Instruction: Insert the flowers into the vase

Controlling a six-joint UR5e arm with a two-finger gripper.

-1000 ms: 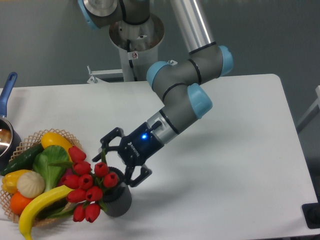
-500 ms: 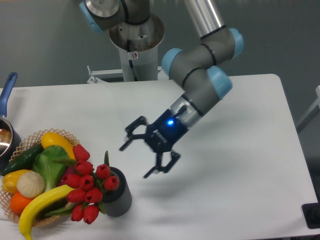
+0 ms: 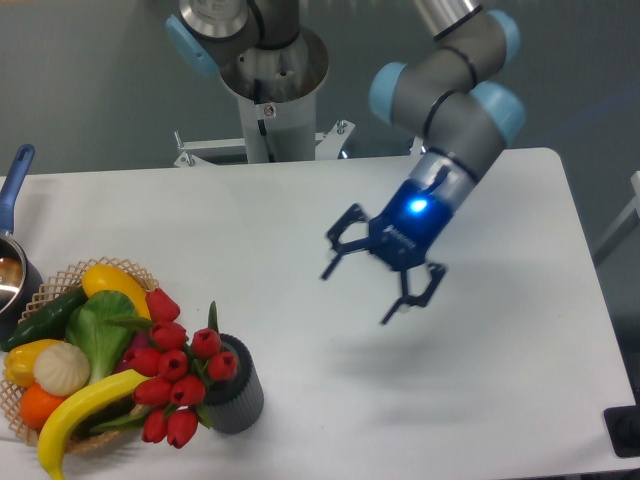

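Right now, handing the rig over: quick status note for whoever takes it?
Gripper: open, empty, in the air over the middle of the table, well right of the vase.
Flowers: stems in the vase, the bunch leaning left over the basket edge.
Vase: upright near the front-left of the table.
Done: flowers inserted and released.
Left: nothing obvious; perhaps check that the leaning bunch stays put.
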